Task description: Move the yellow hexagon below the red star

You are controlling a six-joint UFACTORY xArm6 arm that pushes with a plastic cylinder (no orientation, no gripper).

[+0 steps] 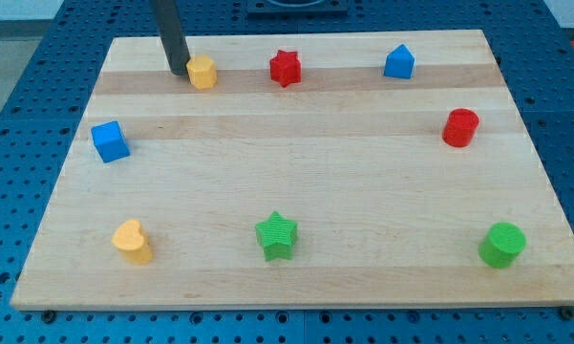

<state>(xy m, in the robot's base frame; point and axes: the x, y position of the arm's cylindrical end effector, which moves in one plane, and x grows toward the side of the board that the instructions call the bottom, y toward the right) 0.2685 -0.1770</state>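
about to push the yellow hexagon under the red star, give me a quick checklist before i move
1. My tip at the yellow hexagon, on its view-left side: ok.
2. Actual contact between tip and hexagon: cannot tell.
3. Hexagon already below the red star: not ok, it sits level with the star, to its view-left.
4. Board under the star free of blocks: ok.
5. Tip placed to push toward the view's bottom: not ok.

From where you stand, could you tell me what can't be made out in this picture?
- Rod above my tip: cut off by the view's top edge; the arm is unseen.
- Whether my tip touches the yellow hexagon: the gap at its left is too small to tell.
- Wooden board: its bottom-right corner is cut off by the view's edge.
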